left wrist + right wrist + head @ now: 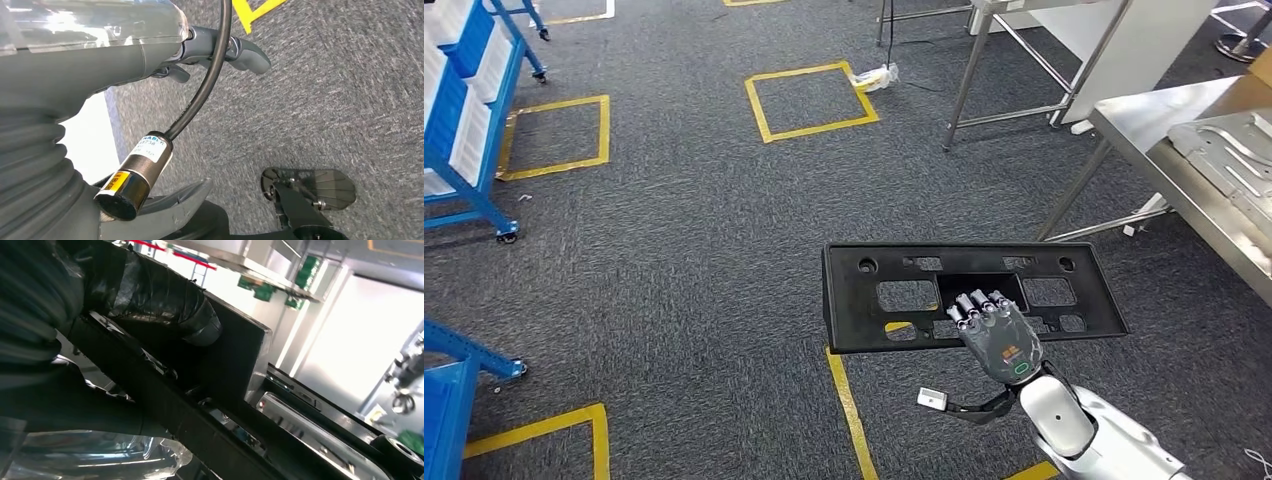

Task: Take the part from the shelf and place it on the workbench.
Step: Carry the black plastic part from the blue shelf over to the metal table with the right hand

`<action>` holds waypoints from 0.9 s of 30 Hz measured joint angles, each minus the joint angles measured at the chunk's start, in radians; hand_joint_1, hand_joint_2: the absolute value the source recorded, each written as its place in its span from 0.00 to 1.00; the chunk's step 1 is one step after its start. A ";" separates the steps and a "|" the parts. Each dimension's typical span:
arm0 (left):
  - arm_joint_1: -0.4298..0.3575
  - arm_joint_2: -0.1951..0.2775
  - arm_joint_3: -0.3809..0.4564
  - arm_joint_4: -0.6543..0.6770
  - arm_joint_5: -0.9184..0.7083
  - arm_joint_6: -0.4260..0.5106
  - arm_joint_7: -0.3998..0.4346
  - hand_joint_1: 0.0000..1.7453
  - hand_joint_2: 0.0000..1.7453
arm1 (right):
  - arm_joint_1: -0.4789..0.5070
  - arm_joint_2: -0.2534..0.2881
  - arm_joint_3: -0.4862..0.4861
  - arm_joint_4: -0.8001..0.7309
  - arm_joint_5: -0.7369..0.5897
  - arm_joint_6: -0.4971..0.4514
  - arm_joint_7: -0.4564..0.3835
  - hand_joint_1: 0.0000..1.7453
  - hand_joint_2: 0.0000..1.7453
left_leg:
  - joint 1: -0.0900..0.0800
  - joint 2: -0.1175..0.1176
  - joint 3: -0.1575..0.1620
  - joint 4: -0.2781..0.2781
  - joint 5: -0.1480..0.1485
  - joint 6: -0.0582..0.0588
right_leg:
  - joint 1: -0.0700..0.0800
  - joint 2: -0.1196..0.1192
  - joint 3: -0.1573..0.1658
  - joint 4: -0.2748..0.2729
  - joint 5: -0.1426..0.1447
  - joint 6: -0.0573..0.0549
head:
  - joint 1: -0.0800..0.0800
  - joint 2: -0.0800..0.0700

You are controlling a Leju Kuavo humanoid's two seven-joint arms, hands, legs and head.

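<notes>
Flat black slotted part [894,295] above carpet

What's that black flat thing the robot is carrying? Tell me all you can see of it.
The long black rectangular panel looks like matte moulded plastic, with a raised rim, several rectangular cut-outs and small round holes near its corners. It is held roughly level above the grey carpet, long side running left to right. The robot's right hand grips its near edge, fingers reaching into the large middle opening. Nothing else touches it.

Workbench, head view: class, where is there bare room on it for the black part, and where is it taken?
The right hand holds the black part over the carpet. The workbench has a bare steel strip along its near edge and left corner. Further in, a grey metal sheet part takes the surface, so that side is crowded.
</notes>
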 joint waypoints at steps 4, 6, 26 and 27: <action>-0.001 -0.001 0.000 0.000 -0.001 -0.001 0.003 0.00 1.00 | 0.000 0.000 0.007 0.009 0.000 0.001 0.014 1.00 1.00 | -0.003 0.047 0.011 0.000 -0.011 -0.009 | 0.004 -0.042 0.103 -0.198 0.102 -0.006 | 0.000 0.000; -0.001 -0.002 0.000 0.000 -0.002 -0.002 0.004 0.00 1.00 | -0.003 0.000 0.008 0.011 0.000 0.002 0.019 1.00 1.00 | -0.006 0.065 0.016 0.000 -0.017 -0.018 | 0.015 -0.064 0.135 -0.261 0.115 -0.019 | 0.000 0.000; -0.001 -0.003 0.000 0.000 0.000 -0.003 0.019 0.00 1.00 | -0.002 0.001 -0.027 0.023 0.000 -0.001 -0.033 1.00 1.00 | 0.008 -0.076 -0.011 0.015 0.002 -0.019 | 0.000 0.113 0.126 -0.242 0.102 -0.017 | 0.000 0.000; -0.001 -0.003 0.000 0.000 0.000 -0.003 0.019 0.00 1.00 | -0.001 0.001 -0.031 0.024 0.000 -0.001 -0.038 1.00 1.00 | 0.009 -0.063 -0.009 0.009 0.005 -0.012 | 0.002 0.082 0.112 -0.217 0.086 -0.013 | 0.001 0.000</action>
